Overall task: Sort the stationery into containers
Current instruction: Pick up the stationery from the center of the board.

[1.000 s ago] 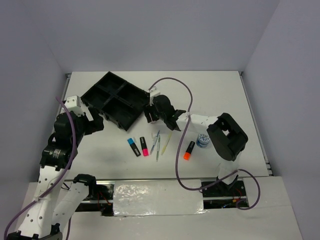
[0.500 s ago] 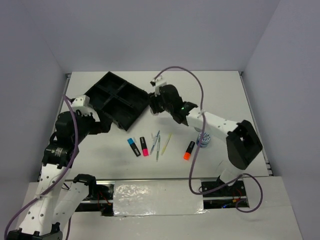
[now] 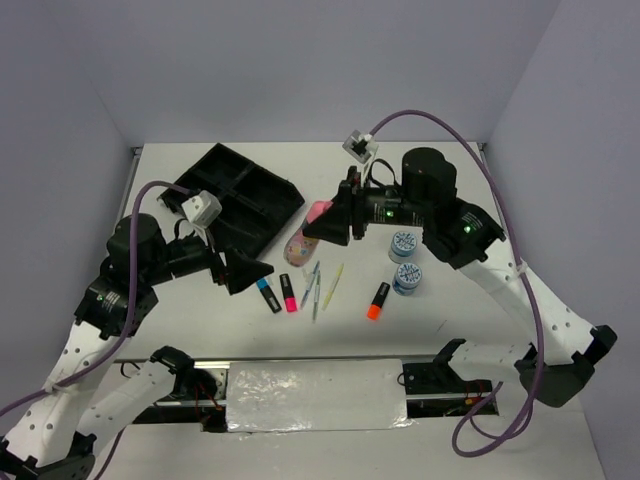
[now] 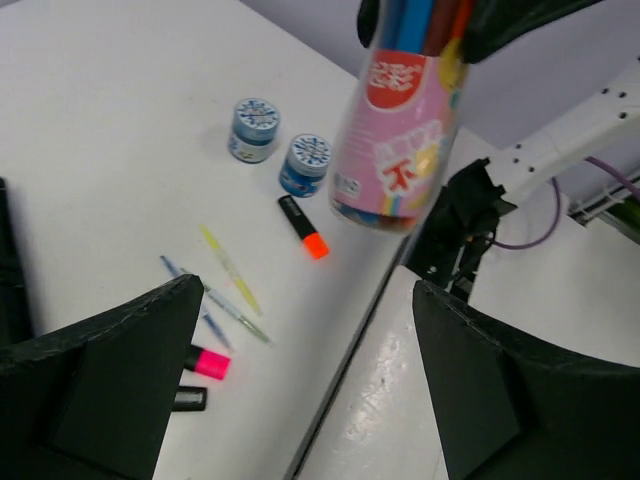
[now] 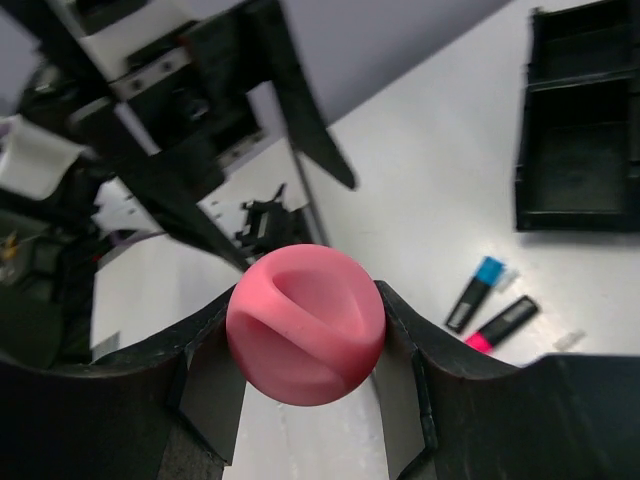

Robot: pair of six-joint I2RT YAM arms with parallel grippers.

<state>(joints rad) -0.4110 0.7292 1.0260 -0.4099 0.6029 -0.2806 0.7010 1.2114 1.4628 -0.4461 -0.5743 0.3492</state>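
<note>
My right gripper (image 5: 305,355) is clamped on the pink-capped, pink plastic tube of pens (image 4: 395,130). A second ago it sat low at the flat black four-compartment plastic tray (image 3: 215,170); now the tube hangs high above the table, ready for sorting. My left gripper (image 3: 250,270) gapes wide.

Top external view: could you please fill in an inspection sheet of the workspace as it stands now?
Surface: white table, no spills seen.
Job's things: black tray at the far left, nothing seen inside it; blue highlighter, pink highlighter, orange highlighter, thin pens and blue tubs loose on the table; pink-capped tube held off the table.
Clutter: nothing seen.
Grippers: left gripper open, holding nothing; right gripper shut on the tube's cap end.
Cables: purple cables loop over both arms, clear of the stationery.
Surroundings: plain grey walls; nothing else seen.
</note>
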